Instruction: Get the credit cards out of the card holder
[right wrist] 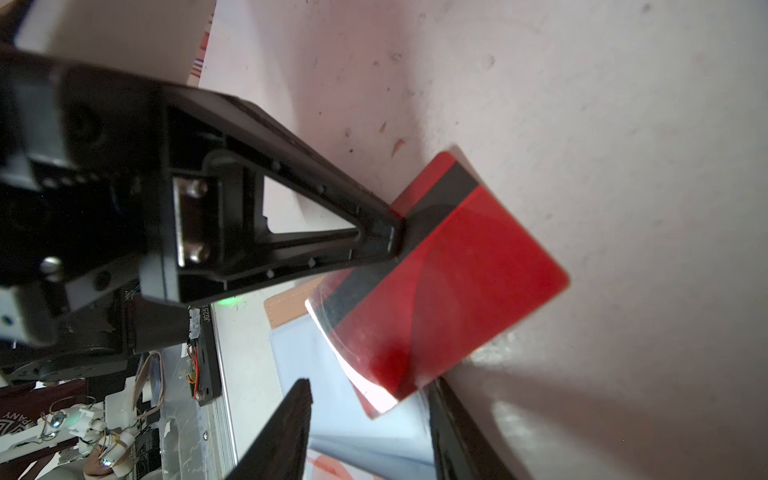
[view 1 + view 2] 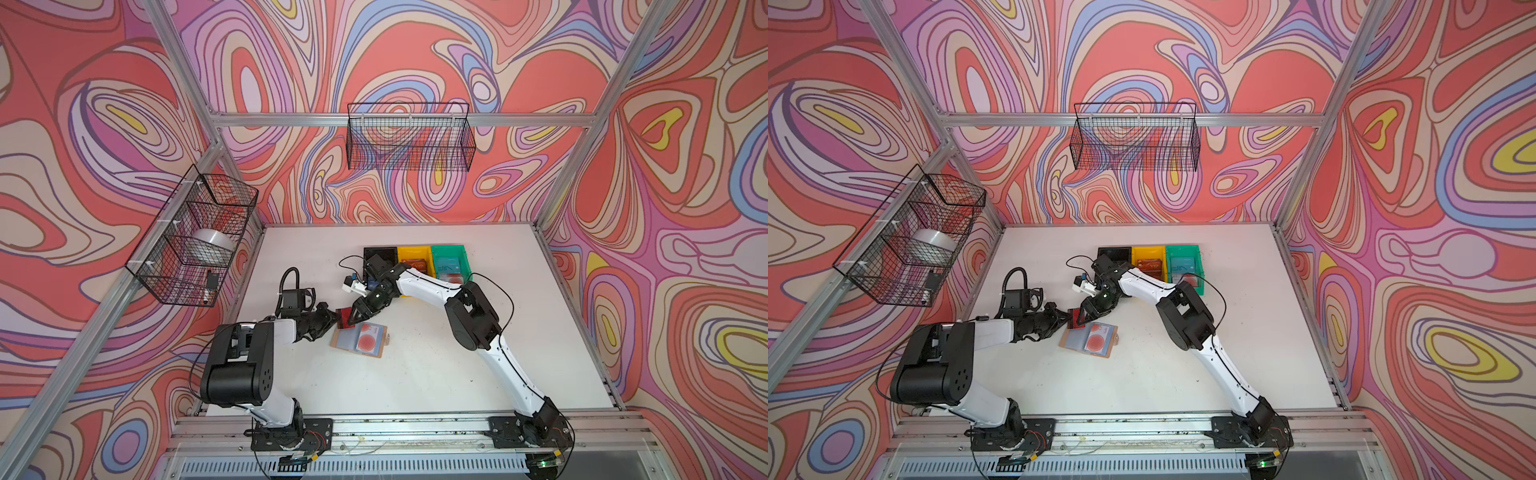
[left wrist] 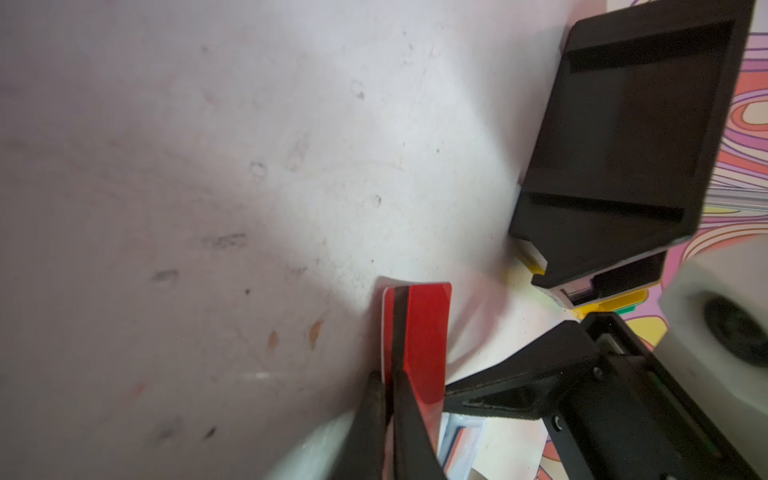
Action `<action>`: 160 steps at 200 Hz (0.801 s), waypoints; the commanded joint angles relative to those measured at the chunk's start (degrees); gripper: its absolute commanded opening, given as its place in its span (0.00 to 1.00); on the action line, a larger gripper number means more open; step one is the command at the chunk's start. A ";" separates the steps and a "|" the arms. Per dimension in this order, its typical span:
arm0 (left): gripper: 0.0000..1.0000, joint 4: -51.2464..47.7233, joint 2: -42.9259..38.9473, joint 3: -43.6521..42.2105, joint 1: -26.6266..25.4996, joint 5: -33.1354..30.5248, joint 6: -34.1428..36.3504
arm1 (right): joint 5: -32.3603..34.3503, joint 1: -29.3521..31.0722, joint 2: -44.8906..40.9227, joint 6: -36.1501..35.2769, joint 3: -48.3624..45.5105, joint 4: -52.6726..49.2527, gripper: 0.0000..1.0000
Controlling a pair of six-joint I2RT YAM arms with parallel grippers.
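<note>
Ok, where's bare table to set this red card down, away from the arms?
Widest free patch: bare table between the card holder and the front rail. Also free: between the right arm and the table's right edge, and the back-left corner beside the black bin. Crowded: mid-table, where both arms meet at the red card.

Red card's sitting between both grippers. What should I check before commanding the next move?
1. Grip: left gripper shut on red card: ok.
2. Receiver: right gripper open, straddling the card's free corner: ok.
3. Right fingers touching the card: cannot tell.
4. Red card fully out of card holder: ok.
5. Holder emptied: not ok; pale card with red circle sits in its sleeve.
</note>
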 commanded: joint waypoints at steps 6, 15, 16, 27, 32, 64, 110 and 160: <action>0.00 -2.89 0.70 -1.01 -0.29 -1.43 -0.05 | -1.16 0.68 1.85 -1.79 0.58 -0.05 0.48; 0.00 -3.02 0.60 -1.01 -0.33 -1.36 -0.05 | -1.01 0.64 1.79 -1.89 0.49 -0.17 0.48; 0.00 -3.00 0.58 -1.01 -0.33 -1.39 -0.05 | -1.03 0.63 1.74 -1.93 0.45 -0.22 0.48; 0.00 -3.32 0.42 -0.99 -0.28 -1.42 0.04 | -0.76 0.67 1.66 -1.89 0.23 -0.27 0.48; 0.00 -3.46 0.31 -1.01 -0.30 -1.46 0.12 | -0.51 0.64 1.62 -1.98 0.05 -0.32 0.48; 0.00 -5.35 -1.01 -0.71 -0.25 -1.96 0.75 | -0.19 0.63 1.11 -2.72 -1.46 -0.71 0.49; 0.00 -9.19 -3.78 1.04 -0.24 -2.30 1.76 | 1.75 0.26 -2.04 -5.30 -5.55 -2.19 0.49; 0.00 -11.36 -5.14 2.15 -0.13 -2.29 2.32 | 8.75 0.17 -7.19 -11.55 -10.21 -7.27 0.49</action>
